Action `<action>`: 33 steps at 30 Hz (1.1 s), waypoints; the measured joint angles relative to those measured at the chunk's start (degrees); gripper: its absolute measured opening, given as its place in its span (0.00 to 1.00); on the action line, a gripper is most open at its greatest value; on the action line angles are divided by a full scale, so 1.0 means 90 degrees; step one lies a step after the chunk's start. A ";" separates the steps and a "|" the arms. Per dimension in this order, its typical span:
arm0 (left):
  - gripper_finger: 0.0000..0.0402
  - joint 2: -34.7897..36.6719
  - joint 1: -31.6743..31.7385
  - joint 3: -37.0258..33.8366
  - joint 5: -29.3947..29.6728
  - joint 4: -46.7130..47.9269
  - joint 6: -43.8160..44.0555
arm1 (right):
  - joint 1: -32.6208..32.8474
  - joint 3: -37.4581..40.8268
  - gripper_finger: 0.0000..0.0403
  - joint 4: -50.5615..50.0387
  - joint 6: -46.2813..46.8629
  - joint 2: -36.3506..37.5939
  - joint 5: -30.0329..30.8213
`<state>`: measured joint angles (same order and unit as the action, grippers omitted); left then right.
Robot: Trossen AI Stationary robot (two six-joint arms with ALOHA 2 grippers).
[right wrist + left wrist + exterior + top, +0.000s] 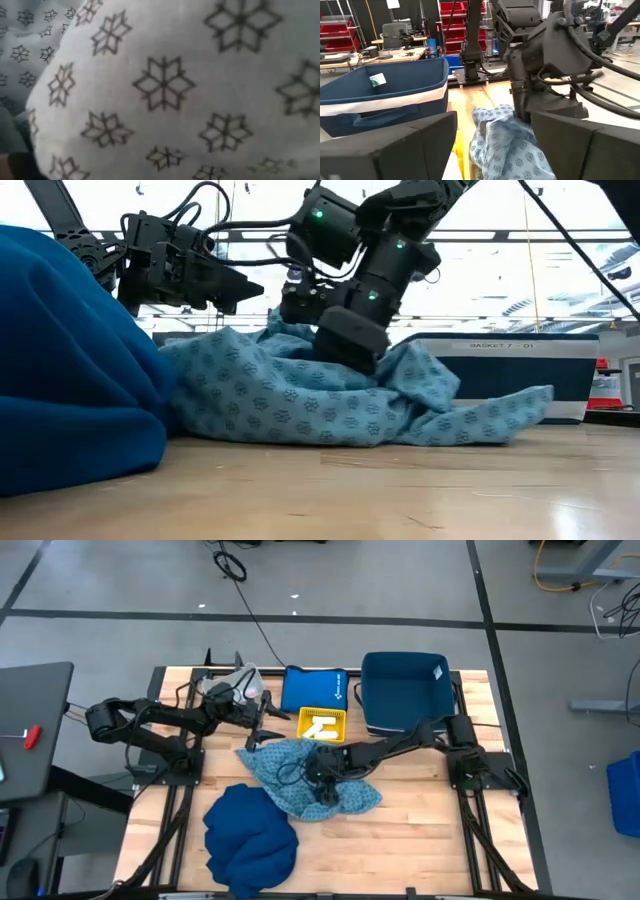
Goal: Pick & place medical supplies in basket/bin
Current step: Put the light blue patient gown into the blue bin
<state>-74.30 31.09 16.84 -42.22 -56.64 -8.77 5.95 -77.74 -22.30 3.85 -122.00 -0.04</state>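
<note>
A patterned light-blue cloth point(290, 765) lies crumpled at the table's middle. My right gripper point(325, 790) points steeply down into its near right part and is sunk among the folds point(345, 350); the right wrist view shows only the cloth point(165, 90). My left gripper point(272, 728) hangs level above the cloth's far left edge, open and with nothing between its fingers. A plain dark-blue cloth point(250, 835) lies heaped at the near left. White rolls point(322, 728) lie in a small yellow bin point(322, 714).
A dark-blue basket point(400, 690) stands at the far right, beyond the yellow bin. A flat blue pouch point(312, 688) lies at the far middle. Clear plastic and cables point(240, 680) sit at the far left. Bare wood shows at the near right.
</note>
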 joint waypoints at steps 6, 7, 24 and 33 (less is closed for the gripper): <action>0.64 0.0002 0.0000 0.0000 0.0003 0.0029 -0.0027 | 0.0266 -0.0052 0.87 0.0422 0.0310 -0.0272 0.0325; 0.64 0.0002 0.0000 0.0000 0.0008 0.0027 -0.0053 | 0.0310 -0.0050 0.85 0.0495 0.0392 -0.0295 0.0340; 0.64 0.0001 0.0000 0.0000 0.0017 0.0029 -0.0123 | 0.1001 -0.0090 0.03 0.0703 0.1744 -0.0196 -0.0190; 0.64 0.0002 0.0000 0.0000 0.0020 -0.0006 -0.0215 | 0.1492 -0.0025 0.03 -0.0518 0.1956 0.1181 0.2332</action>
<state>-74.28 31.09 16.84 -42.04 -56.69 -10.71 19.38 -77.97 -26.96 21.45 -111.37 20.95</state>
